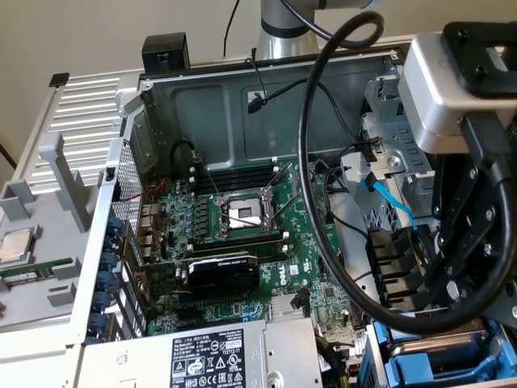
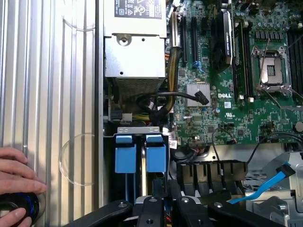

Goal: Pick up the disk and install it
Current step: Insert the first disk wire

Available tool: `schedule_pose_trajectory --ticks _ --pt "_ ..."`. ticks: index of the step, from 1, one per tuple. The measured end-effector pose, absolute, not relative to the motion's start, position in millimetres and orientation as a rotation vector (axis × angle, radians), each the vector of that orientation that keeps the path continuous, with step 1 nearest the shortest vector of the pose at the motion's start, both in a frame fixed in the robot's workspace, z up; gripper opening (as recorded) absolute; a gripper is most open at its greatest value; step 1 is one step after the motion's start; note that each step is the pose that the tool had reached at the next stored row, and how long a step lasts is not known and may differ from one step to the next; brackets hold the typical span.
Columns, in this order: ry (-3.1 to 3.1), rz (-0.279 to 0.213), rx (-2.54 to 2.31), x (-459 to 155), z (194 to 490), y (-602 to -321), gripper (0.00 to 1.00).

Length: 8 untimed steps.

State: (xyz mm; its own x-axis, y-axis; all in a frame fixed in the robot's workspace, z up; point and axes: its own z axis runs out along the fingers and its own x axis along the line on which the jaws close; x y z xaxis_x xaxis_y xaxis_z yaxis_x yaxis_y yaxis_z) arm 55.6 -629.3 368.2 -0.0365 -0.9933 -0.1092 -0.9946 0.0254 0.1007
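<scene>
The disk (image 1: 436, 354) stands on edge in the drive bay at the exterior view's lower right, with grey metal showing inside its bright blue carrier. In the wrist view its blue carrier end (image 2: 156, 153) sits beside a second blue carrier end (image 2: 125, 153) under a silver bracket. My gripper (image 2: 160, 187) hangs directly over the bay. Its black fingers are drawn close together and stop short of the right-hand blue carrier. In the exterior view the gripper (image 1: 456, 311) reaches down into the bay, and its fingertips are hidden by the case.
The open case holds the motherboard (image 1: 242, 234), a grey power-supply box (image 2: 135, 52) next to the bay, and black cables. A blue flat cable (image 2: 270, 187) lies close by. A small silver CPU chip (image 1: 16, 246) rests outside. A person's hand (image 2: 14, 170) rests on a black knob on the ribbed panel.
</scene>
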Motion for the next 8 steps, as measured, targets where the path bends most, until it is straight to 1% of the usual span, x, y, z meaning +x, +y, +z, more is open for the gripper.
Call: schedule_pose_trajectory --ticks 8 --pt "2.25 0.217 -2.18 55.7 368.2 -629.3 0.16"
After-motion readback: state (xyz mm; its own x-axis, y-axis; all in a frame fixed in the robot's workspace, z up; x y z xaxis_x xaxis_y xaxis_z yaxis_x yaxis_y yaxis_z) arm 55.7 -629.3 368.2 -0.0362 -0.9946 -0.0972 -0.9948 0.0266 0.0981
